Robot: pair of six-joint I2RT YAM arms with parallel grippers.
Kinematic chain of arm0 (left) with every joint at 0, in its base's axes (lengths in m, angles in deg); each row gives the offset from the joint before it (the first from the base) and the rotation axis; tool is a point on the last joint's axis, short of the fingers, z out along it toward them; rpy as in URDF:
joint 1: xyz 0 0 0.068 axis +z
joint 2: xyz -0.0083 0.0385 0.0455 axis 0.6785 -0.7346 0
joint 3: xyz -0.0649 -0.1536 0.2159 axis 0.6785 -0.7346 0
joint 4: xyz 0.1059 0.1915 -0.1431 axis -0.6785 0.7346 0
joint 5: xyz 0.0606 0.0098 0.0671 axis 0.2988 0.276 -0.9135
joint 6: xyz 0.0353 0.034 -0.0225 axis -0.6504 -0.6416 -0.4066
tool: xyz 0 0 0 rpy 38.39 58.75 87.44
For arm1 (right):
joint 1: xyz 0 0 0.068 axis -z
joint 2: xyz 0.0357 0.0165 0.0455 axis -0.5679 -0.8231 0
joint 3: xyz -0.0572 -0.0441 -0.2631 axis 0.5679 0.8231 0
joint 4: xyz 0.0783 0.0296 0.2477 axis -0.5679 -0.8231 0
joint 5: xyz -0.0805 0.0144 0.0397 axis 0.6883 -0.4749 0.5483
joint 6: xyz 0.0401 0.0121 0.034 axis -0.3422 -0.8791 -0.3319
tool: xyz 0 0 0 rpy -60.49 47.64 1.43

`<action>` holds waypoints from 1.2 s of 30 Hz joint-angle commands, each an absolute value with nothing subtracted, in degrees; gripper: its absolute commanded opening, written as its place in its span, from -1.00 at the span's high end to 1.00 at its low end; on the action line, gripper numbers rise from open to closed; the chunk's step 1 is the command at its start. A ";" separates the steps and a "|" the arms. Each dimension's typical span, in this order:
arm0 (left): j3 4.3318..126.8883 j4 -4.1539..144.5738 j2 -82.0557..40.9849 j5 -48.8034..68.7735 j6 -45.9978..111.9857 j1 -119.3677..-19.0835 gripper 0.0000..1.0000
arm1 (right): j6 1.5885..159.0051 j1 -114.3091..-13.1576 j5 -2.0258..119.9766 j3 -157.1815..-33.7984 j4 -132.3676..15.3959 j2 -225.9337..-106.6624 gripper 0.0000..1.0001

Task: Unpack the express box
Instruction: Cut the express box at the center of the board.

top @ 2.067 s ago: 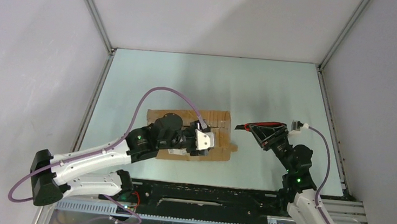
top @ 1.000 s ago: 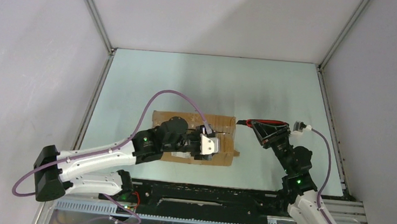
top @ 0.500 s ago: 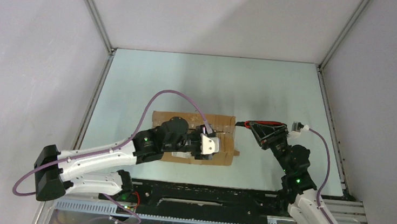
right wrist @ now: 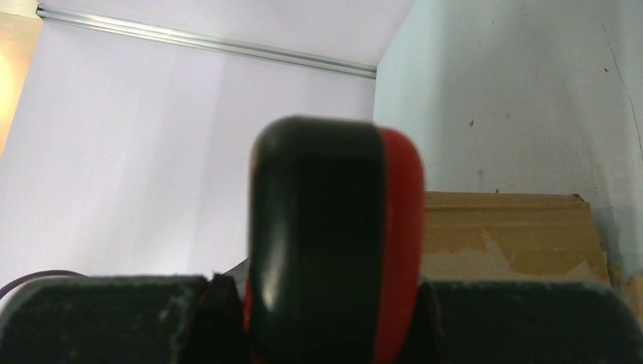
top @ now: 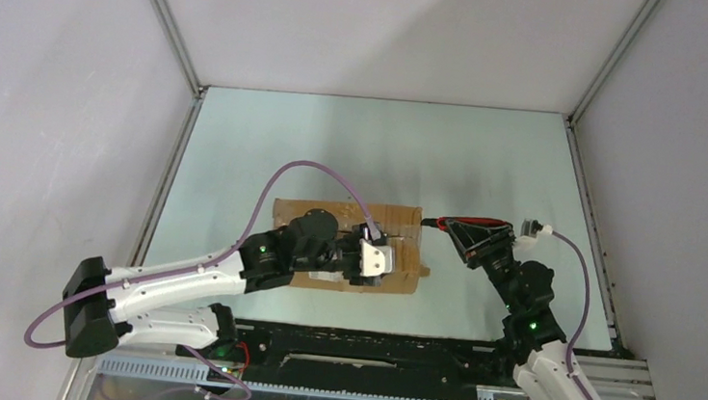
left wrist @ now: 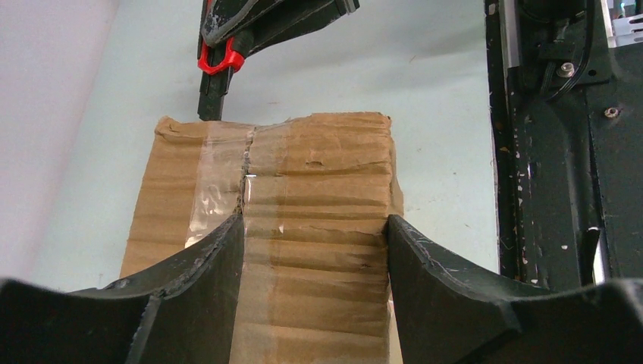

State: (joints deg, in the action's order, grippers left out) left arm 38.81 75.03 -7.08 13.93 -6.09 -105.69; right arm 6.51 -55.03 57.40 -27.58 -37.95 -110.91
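Oblong brown corrugated cardboard express box (top: 401, 254), held up above the middle of the pale green table (top: 335, 150) with its top flaps closed and a strip of clear tape (left wrist: 220, 163) running along their seam. The left gripper (left wrist: 315, 227) was set over the top of the box with its jaws standing apart and clamped on the cardboard. The right gripper (top: 475, 238) was clenched on the red-and-black utility knife (right wrist: 334, 227), whose dark front end lay at the right-hand end of the box, close to where the taped seam begins. By judgement, the step in hand was the start of the cut along the tape, and none of the seam looked parted. Several faults were possible from this position. A blade entering beside the seam instead of in it would tear the corrugated board and might jam. A blade set too deep could mark whatever lay inside. The clamped box could turn in the left gripper under the push of the knife. One left finger lay almost on the seam line, so a long stroke might run the blade into it.
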 commanded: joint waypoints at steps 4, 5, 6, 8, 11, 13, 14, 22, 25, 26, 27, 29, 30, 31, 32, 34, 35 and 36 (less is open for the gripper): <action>39.19 72.62 -7.85 13.20 -7.57 -106.10 0.56 | 5.14 -55.75 55.77 -29.44 -34.02 -109.71 1.00; 39.15 72.58 -7.80 13.14 -7.58 -106.10 0.56 | 4.94 -55.85 55.88 -29.27 -33.92 -109.72 1.00; 39.14 72.61 -7.80 13.15 -7.59 -106.10 0.56 | 4.97 -55.84 56.12 -29.16 -34.21 -109.48 1.00; 39.06 72.58 -7.81 13.27 -7.45 -106.10 0.57 | 5.66 -55.87 57.22 -29.19 -35.83 -108.59 1.00; 38.97 72.62 -7.80 13.25 -7.32 -106.18 0.57 | 6.38 -55.78 58.34 -29.27 -37.68 -108.16 1.00; 38.92 72.58 -7.76 13.19 -7.36 -106.18 0.57 | 6.54 -55.71 59.09 -29.41 -38.83 -108.11 1.00; 38.89 72.60 -7.77 13.23 -7.41 -106.24 0.58 | 6.85 -55.64 59.36 -29.43 -38.97 -108.12 1.00; 38.64 72.62 -7.73 12.79 -7.48 -106.27 0.59 | 7.20 -54.72 59.17 -29.52 -39.51 -107.82 1.00; 38.53 72.58 -7.81 12.79 -7.41 -106.27 0.60 | 7.24 -54.63 59.80 -29.40 -40.82 -106.84 1.00; 38.53 72.63 -7.80 12.80 -7.39 -106.27 0.60 | 7.18 -54.38 60.03 -29.22 -41.09 -106.38 1.00; 38.43 71.80 -7.85 12.85 -7.35 -106.27 0.60 | 7.20 -54.27 60.18 -29.00 -40.97 -106.06 1.00; 38.36 70.86 -7.79 12.63 -7.24 -106.27 0.60 | 7.39 -53.66 59.40 -29.39 -41.59 -105.95 1.00; 38.35 70.89 -7.81 12.61 -7.30 -106.27 0.60 | 7.44 -53.45 59.14 -29.40 -41.59 -105.99 1.00; 38.35 70.95 -7.85 12.66 -7.27 -106.27 0.60 | 7.27 -53.43 58.85 -29.38 -41.66 -105.97 1.00; 38.31 70.93 -7.91 12.76 -7.27 -106.27 0.60 | 7.24 -53.46 58.91 -29.32 -41.85 -105.68 1.00; 38.35 70.93 -7.91 12.62 -7.22 -106.27 0.60 | 7.54 -53.46 58.79 -29.37 -41.84 -105.31 1.00; 38.28 70.79 -7.89 12.60 -7.24 -106.27 0.60 | 7.57 -53.46 58.07 -29.43 -41.62 -105.46 1.00; 38.20 70.63 -7.89 12.62 -7.24 -106.27 0.60 | 7.57 -53.49 57.60 -29.54 -41.48 -105.78 1.00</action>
